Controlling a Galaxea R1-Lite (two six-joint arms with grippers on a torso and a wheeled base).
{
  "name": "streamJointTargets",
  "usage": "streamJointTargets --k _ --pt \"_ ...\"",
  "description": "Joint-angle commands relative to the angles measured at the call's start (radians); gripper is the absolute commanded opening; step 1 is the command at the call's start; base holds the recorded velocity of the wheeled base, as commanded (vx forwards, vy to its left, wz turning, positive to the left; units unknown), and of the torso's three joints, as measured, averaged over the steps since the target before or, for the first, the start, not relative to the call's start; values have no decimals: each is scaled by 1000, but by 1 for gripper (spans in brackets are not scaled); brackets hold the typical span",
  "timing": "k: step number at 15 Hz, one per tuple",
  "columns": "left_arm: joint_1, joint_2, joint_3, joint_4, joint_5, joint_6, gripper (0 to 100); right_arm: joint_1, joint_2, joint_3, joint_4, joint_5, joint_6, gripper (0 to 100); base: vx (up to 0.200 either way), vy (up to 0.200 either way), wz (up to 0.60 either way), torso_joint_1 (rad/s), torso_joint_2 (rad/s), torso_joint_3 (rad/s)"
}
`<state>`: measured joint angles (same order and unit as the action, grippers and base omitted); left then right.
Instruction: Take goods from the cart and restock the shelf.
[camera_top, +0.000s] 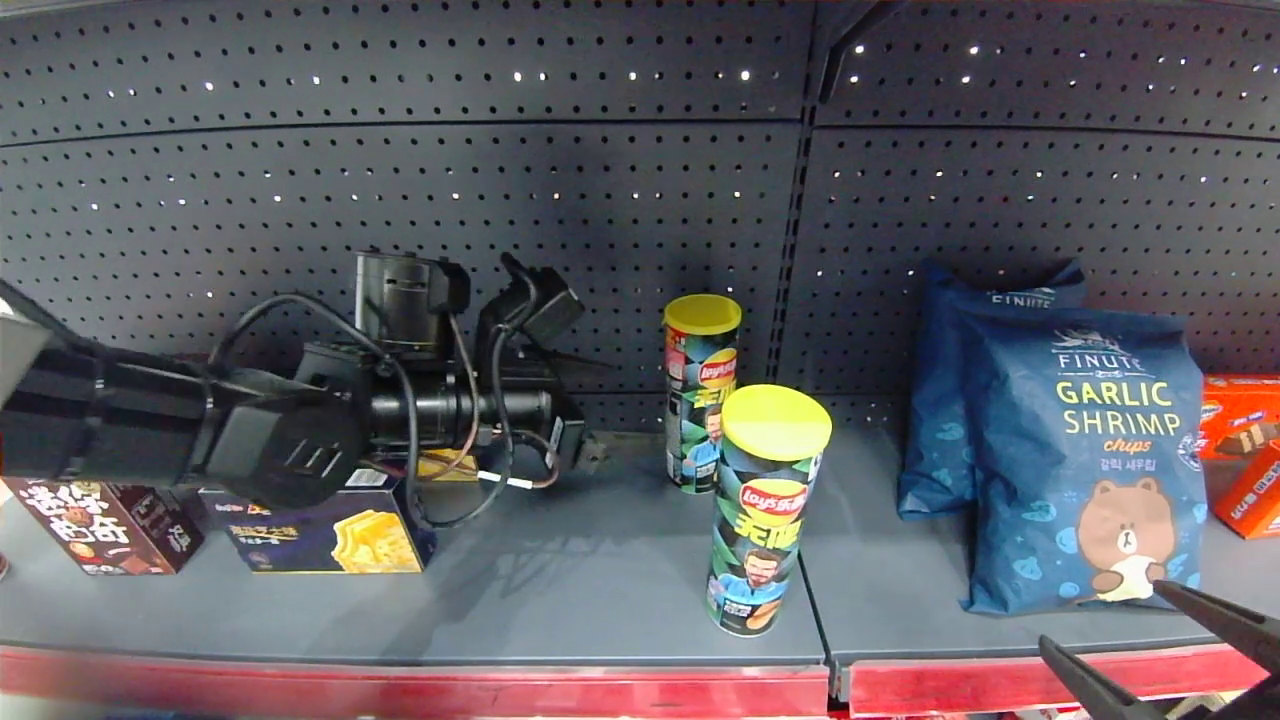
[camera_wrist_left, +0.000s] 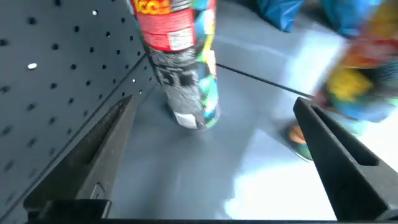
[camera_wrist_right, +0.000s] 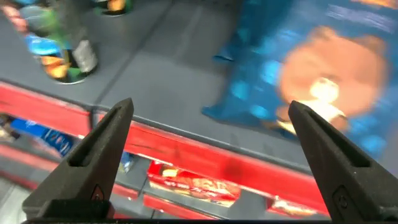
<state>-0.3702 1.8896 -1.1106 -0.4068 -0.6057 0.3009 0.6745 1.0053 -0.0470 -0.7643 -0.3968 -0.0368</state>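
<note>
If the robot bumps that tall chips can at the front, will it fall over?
Probably, yes: the front can is tall and narrow, standing upright near the shelf edge, so a high push may tip it. Being round, it would likely roll.

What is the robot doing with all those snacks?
It is stocking a shop shelf. Its left arm is stretched out over the shelf, with the left end effector open and empty, pointing at the rear chip can. The front chip can stands upright nearer the edge. The right end effector, also open and empty, hovers by the shelf's front edge near the blue chip bag. Nothing is being held right now.
</note>
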Motion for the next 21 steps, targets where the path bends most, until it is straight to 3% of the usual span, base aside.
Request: streamJointTargets --k 1,2,5,7,10,13,15,17,21 --pt "2 -142 92 0 34 -5 100 23 96 -68 -1 -4 -2 100 0 0 0 0 0 0" --pt "2 -195 135 0 84 -5 100 13 144 -139 -1 -5 0 100 0 0 0 0 0 0" --pt "4 -299 221 2 126 -6 100 -9 263 -271 0 -4 2 100 0 0 0 0 0 0" --pt "2 -369 311 2 198 -6 100 -18 340 -297 -3 10 3 100 0 0 0 0 0 0" --pt "-12 -465 436 3 253 -5 100 -21 460 -363 0 15 5 100 0 0 0 0 0 0" --pt "-50 -472 451 -1 302 -6 100 -10 592 -459 0 15 5 100 0 0 0 0 0 0" --pt "-50 -469 445 -37 302 -9 100 -1 635 -484 -1 15 5 100 0 0 0 0 0 0" --pt "-53 -446 465 -116 300 -35 100 14 673 -493 -4 13 6 100 0 0 0 0 0 0" --pt "-53 -448 514 -139 297 -37 100 25 679 -482 -4 13 6 100 0 0 0 0 0 0"
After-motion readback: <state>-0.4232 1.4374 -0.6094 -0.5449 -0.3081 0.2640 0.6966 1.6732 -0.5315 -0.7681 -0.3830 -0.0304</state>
